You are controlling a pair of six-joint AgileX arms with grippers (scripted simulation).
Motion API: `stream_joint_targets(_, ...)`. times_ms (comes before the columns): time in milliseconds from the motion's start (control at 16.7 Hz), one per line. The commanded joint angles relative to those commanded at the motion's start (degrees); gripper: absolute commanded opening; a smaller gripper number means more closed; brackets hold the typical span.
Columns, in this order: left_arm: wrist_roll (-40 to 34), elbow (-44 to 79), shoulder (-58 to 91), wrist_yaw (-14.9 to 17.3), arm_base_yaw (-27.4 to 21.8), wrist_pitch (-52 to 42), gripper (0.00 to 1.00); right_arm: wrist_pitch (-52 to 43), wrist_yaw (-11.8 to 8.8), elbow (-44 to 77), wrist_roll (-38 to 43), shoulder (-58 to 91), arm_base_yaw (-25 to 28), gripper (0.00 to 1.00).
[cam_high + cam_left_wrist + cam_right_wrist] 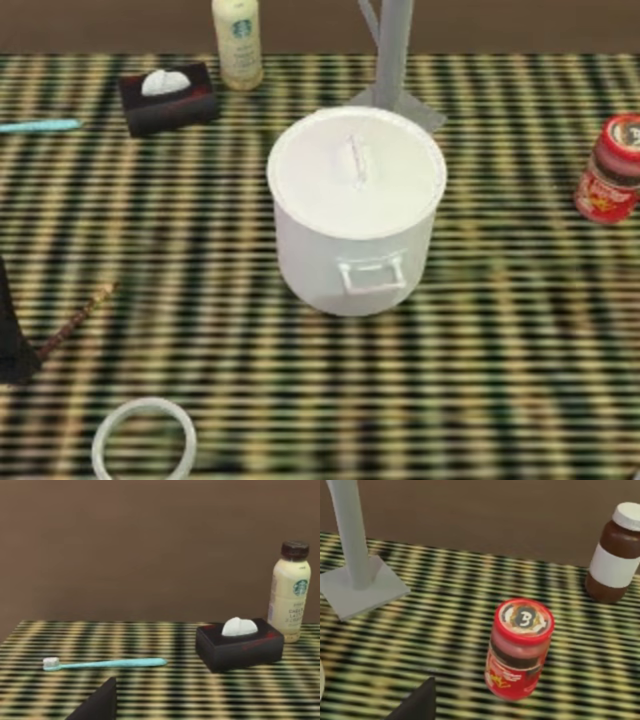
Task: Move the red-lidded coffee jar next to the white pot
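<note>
The red-lidded coffee jar point(610, 168) stands upright at the table's far right edge, well apart from the white pot point(355, 210), which sits lidded in the middle with its side handle facing the front. In the right wrist view the jar point(520, 650) is close ahead, untouched. Only one dark fingertip point(420, 702) of my right gripper shows there, set off to one side with nothing against it. My left arm point(15, 340) is parked at the left edge, and one fingertip point(100, 702) shows in its wrist view, holding nothing.
At the back left are a cream bottle point(238, 40), a black tissue box point(168, 97) and a teal toothbrush point(40, 126). A grey stand point(395, 60) rises behind the pot. A white ring point(145, 440) and a brown stick point(75, 320) lie front left. A brown jar point(615, 555) stands beyond the coffee jar.
</note>
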Motion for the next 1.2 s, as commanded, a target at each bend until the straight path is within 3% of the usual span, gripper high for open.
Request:
stream_joint_targets(840, 0.0, 0.0, 0.0, 0.0, 0.0, 0.0, 1.0, -50.2, 0.9, 81.9, -16.5, 83.0, -0.4, 1.0)
stream_joint_targets(1200, 0.0, 0.0, 0.0, 0.0, 0.0, 0.0, 1.0, -65.4, 2.0, 107.4, -21.8, 108.7, -1.2, 1.0)
